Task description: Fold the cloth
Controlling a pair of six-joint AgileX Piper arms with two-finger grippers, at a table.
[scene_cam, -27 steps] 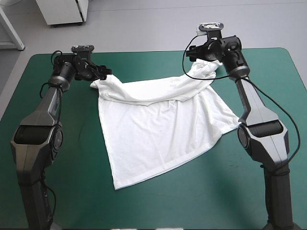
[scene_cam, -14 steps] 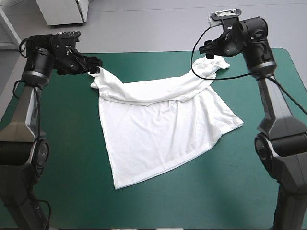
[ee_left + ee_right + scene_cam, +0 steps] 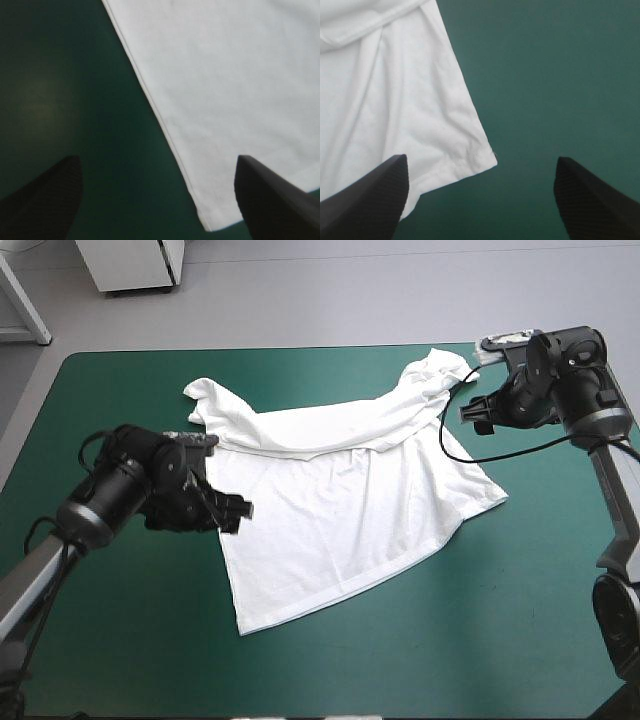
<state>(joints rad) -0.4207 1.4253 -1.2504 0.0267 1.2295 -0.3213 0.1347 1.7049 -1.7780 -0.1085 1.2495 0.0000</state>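
**Figure: release after the first fold.** The T-shirt (image 3: 330, 500) lies at the centre of the high view on the teal-green worktop (image 3: 120, 640). Its top portion is doubled over in a rumpled band running from upper left to upper right. The body is spread flat below the band, with one corner pointing to the lower left.

Just before, both pincers were clamped on the two ends of that band, raised toward the top of the frame. Both have now let go, and the band ends lie where they were set down.

- **Left pincer** (image 3: 238, 510): it has dropped to left of centre, at the shirt's side edge. Its wrist view shows the fingers apart and the stitched edge running free between them.
- **Right pincer** (image 3: 472, 412): it stands at the upper right, just beside the bunched sleeve end. Its wrist view shows the fingers apart, with a loose corner of cloth ahead of them, ungripped.

**Reading:** the first fold appears placed and holding. The arms seem to be moving to fresh edges for the next fold. Several folds likely remain, and the skewed lie may need correcting.
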